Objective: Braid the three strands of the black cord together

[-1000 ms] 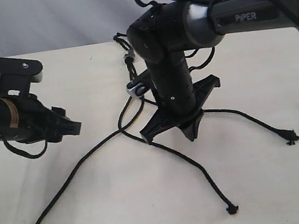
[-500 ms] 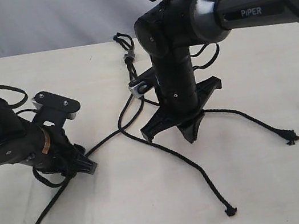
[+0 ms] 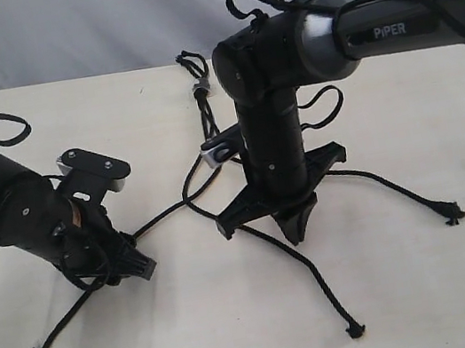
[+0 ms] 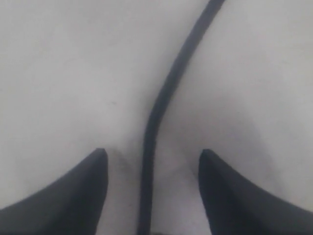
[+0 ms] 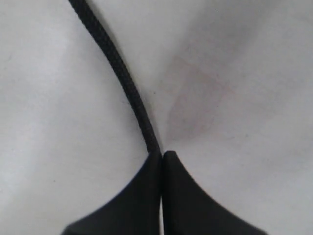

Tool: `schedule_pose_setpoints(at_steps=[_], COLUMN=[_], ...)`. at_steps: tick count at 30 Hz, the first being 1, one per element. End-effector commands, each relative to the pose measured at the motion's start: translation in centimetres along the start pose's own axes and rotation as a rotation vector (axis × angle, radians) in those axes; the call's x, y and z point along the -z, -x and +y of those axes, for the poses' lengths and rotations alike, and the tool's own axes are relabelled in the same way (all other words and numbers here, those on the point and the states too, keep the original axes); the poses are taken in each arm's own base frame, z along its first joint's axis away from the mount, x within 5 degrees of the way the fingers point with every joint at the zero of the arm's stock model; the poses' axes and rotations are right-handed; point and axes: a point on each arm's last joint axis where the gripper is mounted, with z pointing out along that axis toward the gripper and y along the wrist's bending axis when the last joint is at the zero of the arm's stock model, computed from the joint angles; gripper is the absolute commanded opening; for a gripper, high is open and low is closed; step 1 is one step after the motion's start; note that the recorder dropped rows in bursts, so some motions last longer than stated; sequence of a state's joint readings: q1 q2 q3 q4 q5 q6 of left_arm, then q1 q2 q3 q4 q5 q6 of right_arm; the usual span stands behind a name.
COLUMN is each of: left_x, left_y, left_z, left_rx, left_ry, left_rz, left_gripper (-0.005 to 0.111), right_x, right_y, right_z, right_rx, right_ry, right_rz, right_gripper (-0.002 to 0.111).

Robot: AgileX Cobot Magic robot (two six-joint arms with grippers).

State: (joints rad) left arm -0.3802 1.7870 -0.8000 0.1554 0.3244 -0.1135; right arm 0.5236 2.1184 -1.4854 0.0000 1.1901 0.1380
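Pale counter (image 3: pixel 435 300), grey backdrop behind. Black cord (image 3: pixel 199 99) lies mid-counter; its joined end, with small loop and grey band, is at the far side. The three strands fan toward the near edge.

- Left strand (image 3: pixel 65 322): ends in a knot near the front left.
- Middle strand (image 3: pixel 318 278): knot at the front centre.
- Right strand (image 3: pixel 398 190): knot off to the right.

Right gripper (image 3: pixel 295 233) points down at the counter. In the wrist view its jaws are pressed together (image 5: pixel 162 154), empty, above the middle strand (image 5: pixel 124 83).

Left gripper (image 3: pixel 136 265) is low over the left strand, jaws spread (image 4: pixel 151 154). The strand (image 4: pixel 161 98) runs between the fingertips (image 4: pixel 95 166), with counter showing either side.
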Motion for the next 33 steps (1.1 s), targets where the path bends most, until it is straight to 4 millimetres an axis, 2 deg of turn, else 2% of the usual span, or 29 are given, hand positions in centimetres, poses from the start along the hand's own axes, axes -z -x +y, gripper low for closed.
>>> schedule_pose_setpoints(at_steps=[1, 5, 7, 8, 9, 10, 11, 12, 13, 14, 19, 25, 30, 33], left_x=[-1.2, -1.3, -1.3, -1.3, -1.3, -1.3, -1.3, -1.3, -1.3, -1.3, -1.3, -1.3, -1.3, -1.3], left_y=[-0.4, -0.2, -0.2, -0.2, -0.2, -0.2, -0.2, -0.2, -0.3, -0.4, -0.4, -0.4, -0.4, -0.4], left_z=[-0.2, -0.3, -0.3, -0.3, -0.3, -0.3, -0.3, -0.3, -0.3, -0.2, -0.2, -0.2, -0.2, -0.2], left_rx=[-0.003, 0.008, 0.013, 0.013, 0.013, 0.015, 0.023, 0.034, 0.036, 0.036, 0.036, 0.036, 0.036, 0.038], left_ry=[-0.006, -0.009, -0.009, -0.008, -0.008, -0.008, -0.008, -0.007, -0.006, -0.005, -0.004, -0.005, -0.005, -0.005], left_rz=[0.054, 0.031, 0.031, 0.033, 0.035, 0.035, 0.035, 0.039, 0.047, 0.058, 0.06, 0.058, 0.058, 0.058], left_gripper=[0.034, 0.008, 0.0, 0.0, 0.0, 0.0, 0.0, 0.0, 0.0, 0.0, 0.0, 0.0, 0.0, 0.0], right_x=[0.0, 0.0, 0.0, 0.0, 0.1, 0.1, 0.1, 0.0, 0.0, 0.0, -0.6, -2.3, -3.7, -3.9], right_y=[-0.2, -0.3, -0.2, -0.2, -0.3, -0.4, -0.4, -0.5, -0.5, -0.4, 0.1, -0.2, -0.1, -0.1], right_z=[-0.1, -0.2, -0.5, -0.5, -0.7, -0.4, -0.3, -0.1, 0.0, 0.2, 0.5, 0.6, 1.0, 1.4], right_rx=[-0.024, 0.0, -0.012, -0.017, -0.026, -0.027, -0.03, -0.019, 0.003, 0.054, 0.068, 0.061, 0.074, 0.114], right_ry=[-0.01, -0.037, -0.077, -0.109, -0.151, -0.157, -0.15, -0.123, -0.108, -0.085, -0.06, -0.047, -0.017, 0.037], right_rz=[-0.007, -0.006, -0.013, -0.018, -0.017, -0.003, -0.002, 0.003, 0.002, -0.001, -0.069, -0.009, 0.038, 0.046], right_gripper=[0.0, 0.0, 0.0, 0.0, 0.009, 0.03, 0.042, 0.063, 0.069, 0.07, 0.054, 0.034, 0.033, 0.033])
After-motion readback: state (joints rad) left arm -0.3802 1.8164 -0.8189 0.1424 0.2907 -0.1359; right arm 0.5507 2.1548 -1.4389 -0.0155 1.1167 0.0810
